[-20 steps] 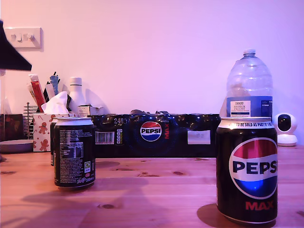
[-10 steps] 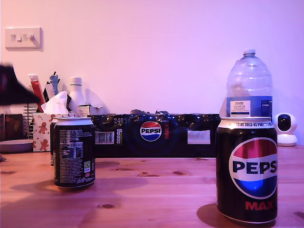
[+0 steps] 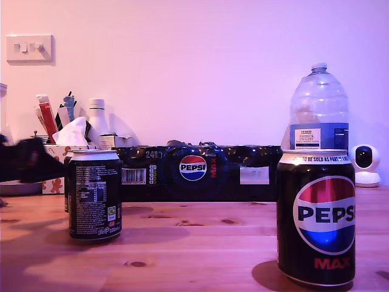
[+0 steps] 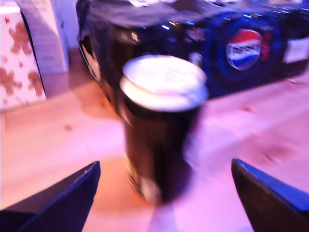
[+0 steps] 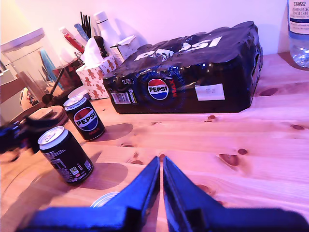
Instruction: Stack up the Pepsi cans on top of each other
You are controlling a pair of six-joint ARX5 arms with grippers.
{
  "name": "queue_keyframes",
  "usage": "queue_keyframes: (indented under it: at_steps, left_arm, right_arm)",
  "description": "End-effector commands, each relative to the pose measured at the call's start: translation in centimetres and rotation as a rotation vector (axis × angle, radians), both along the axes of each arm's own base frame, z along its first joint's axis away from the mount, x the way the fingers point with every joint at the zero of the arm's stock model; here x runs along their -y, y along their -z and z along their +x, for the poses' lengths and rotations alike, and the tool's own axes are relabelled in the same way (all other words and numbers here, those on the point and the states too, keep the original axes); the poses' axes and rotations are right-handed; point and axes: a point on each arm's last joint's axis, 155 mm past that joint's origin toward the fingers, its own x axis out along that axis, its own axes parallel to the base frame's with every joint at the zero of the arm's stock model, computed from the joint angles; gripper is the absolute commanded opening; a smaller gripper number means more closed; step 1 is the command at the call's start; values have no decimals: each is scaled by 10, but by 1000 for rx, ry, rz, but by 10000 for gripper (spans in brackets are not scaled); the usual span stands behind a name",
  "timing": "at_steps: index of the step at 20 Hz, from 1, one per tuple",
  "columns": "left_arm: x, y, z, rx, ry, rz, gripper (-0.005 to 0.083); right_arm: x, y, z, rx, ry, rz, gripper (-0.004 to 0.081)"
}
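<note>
First gripper (image 4: 164,193), jaws apart, faces an upright Pepsi can (image 4: 161,128) directly ahead; second gripper (image 5: 161,186) closed, farther off.

Pink-violet light tints every view. In my first wrist view the can (image 4: 161,128) smears with motion blur. The exterior view is sharp, but my first gripper (image 3: 24,161) blurs at nine o'clock. Soft shadows pool on the counter (image 3: 194,243).

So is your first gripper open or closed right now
Open. In the first wrist view, my first gripper's jaws stand wide apart on either side of an upright Pepsi can, not touching it.
</note>
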Motion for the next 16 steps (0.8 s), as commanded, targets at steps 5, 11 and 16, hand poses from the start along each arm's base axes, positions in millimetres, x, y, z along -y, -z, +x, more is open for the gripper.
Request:
queue_keyframes:
  at_steps: [5,11,16]
  left_arm:
    - [18,15,29,-5,63,-3,786]
    - [53,31,42,-25,162,8,786]
    - [57,47,45,-69,161,42,785]
  right_arm:
    - [0,-5,0,8,-1,0,-11]
    - [3,-4,2,9,18,-4,-11]
    - [3,-4,2,8,22,-5,-11]
